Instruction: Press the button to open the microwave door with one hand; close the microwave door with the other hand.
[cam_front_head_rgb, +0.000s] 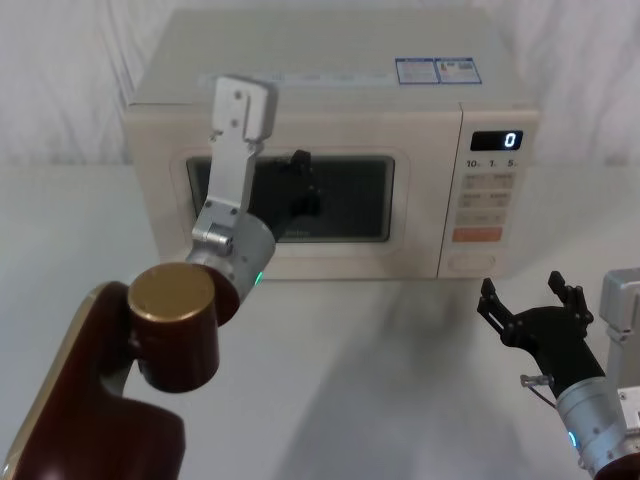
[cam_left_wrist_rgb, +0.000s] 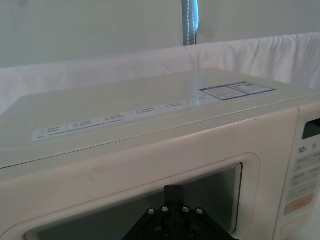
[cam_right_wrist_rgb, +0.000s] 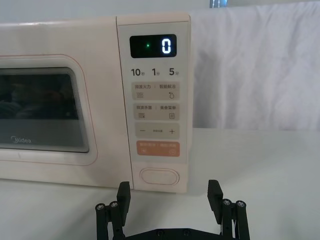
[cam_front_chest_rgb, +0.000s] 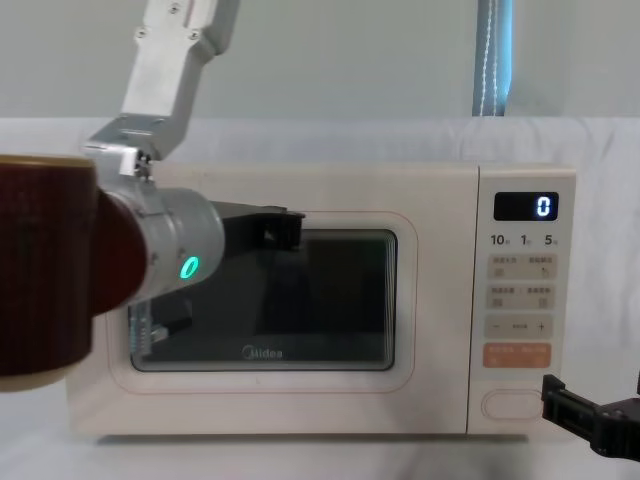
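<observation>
The microwave (cam_front_head_rgb: 330, 150) sits on the white bench (cam_front_head_rgb: 380, 360), its door (cam_front_chest_rgb: 265, 300) flush with the body in every view, so it reads as shut. Whether this is before any opening or after a finished close cannot be told from the scene alone; judged by the poses, the press looks already made and the door pushed shut again.

The button (cam_right_wrist_rgb: 159, 176) is at the foot of the control panel, under the orange key (cam_right_wrist_rgb: 158, 148) and well below the display (cam_right_wrist_rgb: 153, 46) showing "0". The right gripper (cam_right_wrist_rgb: 169, 192) hangs in front of the microwave, level with the button and a little short of it, fingers spread wide and holding nothing. It would have to narrow or lead with one fingertip to press again.

The left gripper (cam_front_head_rgb: 303, 180) is raised before the door's dark window (cam_front_head_rgb: 290, 200), close to the glass; how far its fingers are parted cannot be told. It carries nothing and seems to have just pushed the door shut.
</observation>
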